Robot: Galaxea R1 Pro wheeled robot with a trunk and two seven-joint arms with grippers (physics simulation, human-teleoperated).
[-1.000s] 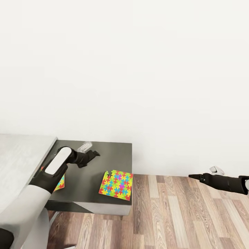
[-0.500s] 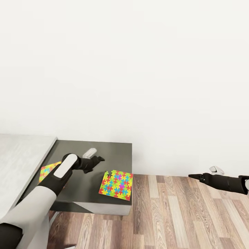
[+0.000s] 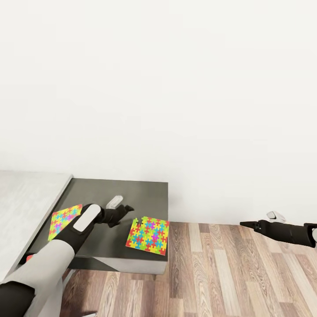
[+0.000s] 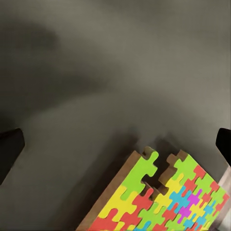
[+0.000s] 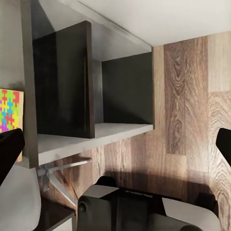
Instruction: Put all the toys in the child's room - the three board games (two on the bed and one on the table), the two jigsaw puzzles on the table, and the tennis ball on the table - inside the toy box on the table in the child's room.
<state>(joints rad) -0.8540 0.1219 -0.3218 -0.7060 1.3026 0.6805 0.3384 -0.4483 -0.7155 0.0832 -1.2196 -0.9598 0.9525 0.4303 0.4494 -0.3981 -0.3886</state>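
Two jigsaw puzzles lie on the lower dark grey section (image 3: 132,191) of the table. One jigsaw puzzle (image 3: 148,234) sits at its front right corner; in the left wrist view its notched corner (image 4: 163,197) is close. The other jigsaw puzzle (image 3: 63,219) lies further left, partly under my left forearm. My left gripper (image 3: 127,208) hovers open just left of the corner puzzle, touching nothing, its gap (image 4: 115,144) over bare dark surface. My right gripper (image 3: 246,224) stands open over the floor, far right of the table, holding nothing (image 5: 115,144).
The table's higher pale grey top (image 3: 26,198) runs off to the left. A white wall stands behind. Wooden floor (image 3: 229,273) spreads to the right. In the right wrist view the table's dark side panel and open shelf (image 5: 120,91) face my right gripper.
My left arm has drawn back towards me and moved right, bringing the gripper nearer the corner puzzle and uncovering most of the left puzzle. The right arm has not moved.
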